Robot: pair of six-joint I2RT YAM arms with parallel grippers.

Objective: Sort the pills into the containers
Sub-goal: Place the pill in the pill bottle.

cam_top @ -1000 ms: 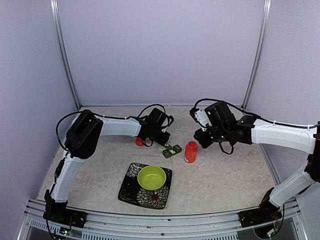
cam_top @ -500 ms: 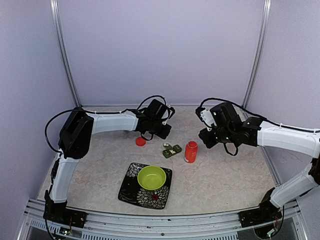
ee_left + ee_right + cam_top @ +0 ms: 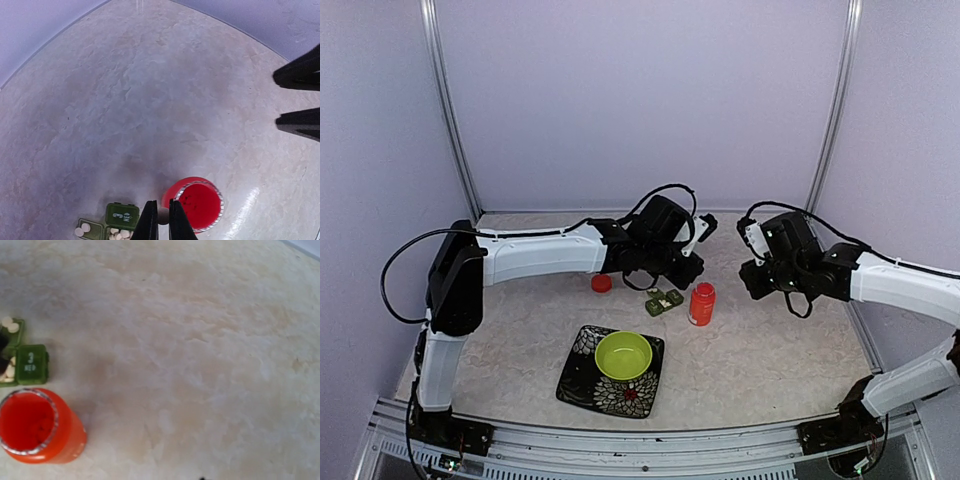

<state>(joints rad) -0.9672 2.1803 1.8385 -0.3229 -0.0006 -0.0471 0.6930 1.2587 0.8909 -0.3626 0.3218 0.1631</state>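
Observation:
The dark green pillbox (image 3: 663,301) lies on the table left of the open orange bottle (image 3: 701,303). In the left wrist view its lid marked 3 (image 3: 120,216) is shut, and white pills (image 3: 80,230) fill the open compartments beside it. My left gripper (image 3: 163,217) hangs over the gap between the pillbox and the bottle (image 3: 200,202), shut on a small pale pill. My right gripper (image 3: 300,98) stands off to the right of the bottle, its two dark fingers apart with nothing between them. The right wrist view shows the bottle (image 3: 37,427) and pillbox (image 3: 30,365) but not its own fingers.
A red bottle cap (image 3: 602,283) lies on the table left of the pillbox. A lime-green bowl (image 3: 623,355) sits on a dark patterned square plate (image 3: 582,380) nearer the front. Metal frame posts and lilac walls close in the back and sides.
My left arm has swung right, from beside the red cap to over the pillbox and bottle. My right arm has drawn back to the right, away from the bottle.

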